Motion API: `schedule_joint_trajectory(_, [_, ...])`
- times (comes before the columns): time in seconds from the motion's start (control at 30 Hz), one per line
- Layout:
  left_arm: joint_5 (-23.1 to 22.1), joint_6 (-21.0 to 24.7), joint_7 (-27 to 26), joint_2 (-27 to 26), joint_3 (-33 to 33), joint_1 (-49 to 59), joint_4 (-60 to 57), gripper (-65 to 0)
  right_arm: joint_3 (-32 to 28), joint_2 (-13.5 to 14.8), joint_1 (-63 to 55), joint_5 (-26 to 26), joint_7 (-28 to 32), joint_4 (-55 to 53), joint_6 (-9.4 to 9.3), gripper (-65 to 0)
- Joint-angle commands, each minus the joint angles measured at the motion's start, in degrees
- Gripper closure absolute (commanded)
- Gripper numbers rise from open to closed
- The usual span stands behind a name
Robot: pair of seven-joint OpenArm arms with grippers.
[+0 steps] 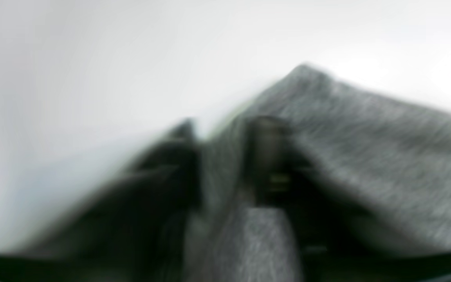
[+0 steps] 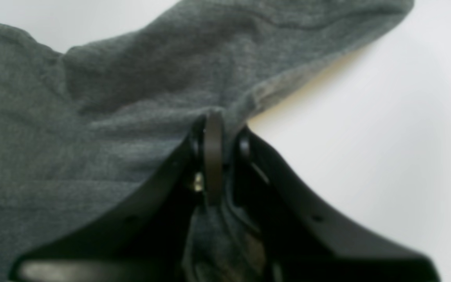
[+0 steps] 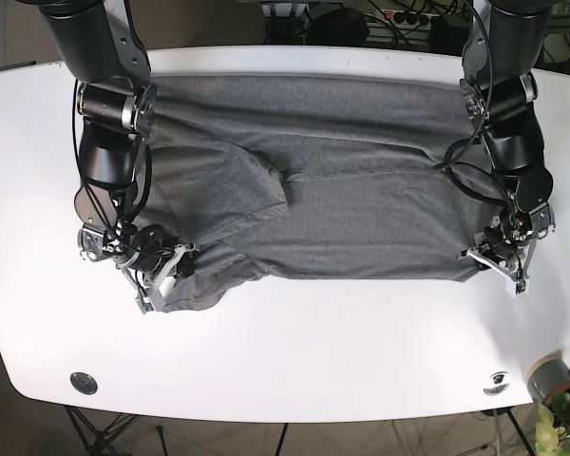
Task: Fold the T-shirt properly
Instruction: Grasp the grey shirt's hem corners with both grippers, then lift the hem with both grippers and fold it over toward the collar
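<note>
Base view shows the grey T-shirt (image 3: 342, 190) spread across the white table (image 3: 313, 361), its near-left edge pinched in the right gripper (image 3: 161, 275) and its near-right corner between the closing fingers of the left gripper (image 3: 499, 261).

Bright, even overhead light; the white surface (image 3: 294, 351) glares. Heavy motion blur smears the left wrist view; the right claw (image 2: 221, 133) is softly out of focus, with a faint shadow beside it.
</note>
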Motion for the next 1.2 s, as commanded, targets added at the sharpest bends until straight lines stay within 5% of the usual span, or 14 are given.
schedule_joint_trajectory(0.0, [-0.5,-0.1,-2.3,-0.9,-0.1,-1.4,1.3,-0.4,0.2,0.6,2.2,0.9,1.2,3.4,0.36,-2.1])
schedule_joint_trajectory(0.33, [-0.4,-11.2,-2.1,-0.8,-4.3,0.5,8.2,0.0,0.3,0.9,0.3,1.0,-7.1,18.0,0.36,-2.1])
schedule_joint_trajectory(0.83, [-0.6,-11.7,10.2,2.7,-5.2,12.4,36.4,0.0,0.4,0.6,-12.6,1.0,-17.7,45.8,0.36,-2.1])
schedule_joint_trajectory(1.17, [-0.6,-11.7,15.1,4.0,-5.3,21.6,51.3,0.0,6.5,-1.0,-20.4,1.1,-23.5,56.7,0.36,-2.2])
